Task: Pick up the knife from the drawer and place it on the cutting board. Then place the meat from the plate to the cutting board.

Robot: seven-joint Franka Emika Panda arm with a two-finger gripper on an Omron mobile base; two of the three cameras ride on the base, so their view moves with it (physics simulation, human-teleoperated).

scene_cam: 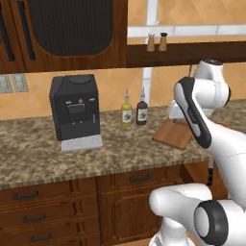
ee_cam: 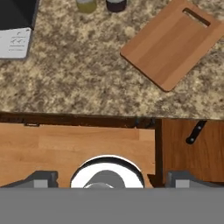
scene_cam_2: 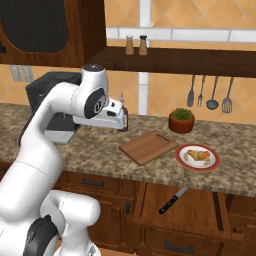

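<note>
the end effector (ee_cam: 107, 181) is held with jaws wide apart, clamping nothing, above the desk (ee_cam: 78, 78), while the knife (ee_cam: 195, 132) is seen lying in the open drawer (ee_cam: 175, 153).

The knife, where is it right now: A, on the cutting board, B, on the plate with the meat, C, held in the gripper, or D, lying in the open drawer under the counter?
D: the knife lies in the open drawer below the counter edge, apart from the cutting board and the plate.
</note>
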